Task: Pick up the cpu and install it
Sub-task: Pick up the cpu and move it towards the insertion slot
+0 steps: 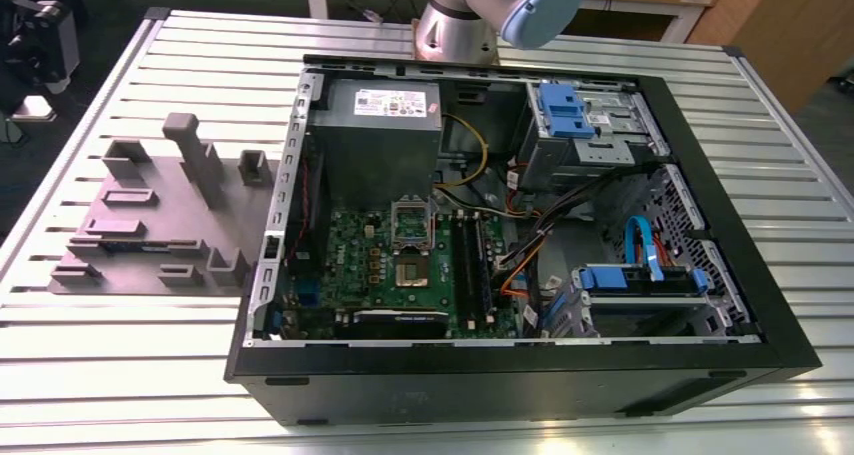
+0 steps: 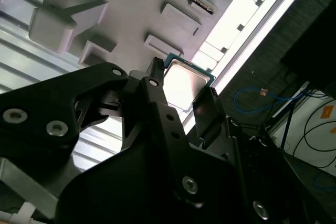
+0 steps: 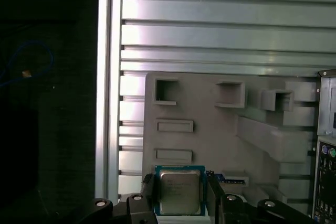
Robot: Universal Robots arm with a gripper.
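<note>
First wrist view: the cpu, a flat square chip with a dull silvery metal top and a thin blue-green rim, sits gripped between the two black fingers of the claw, which press on opposite edges. No edge is cut off by the picture's border. In the second wrist view a finger hides part of the chip. Beyond it lies a matte grey moulded tray of blocky slots on a ribbed, shiny metal table. In the exterior view the arm is cut off by the picture's left border, to the left of an open black computer case.
</note>
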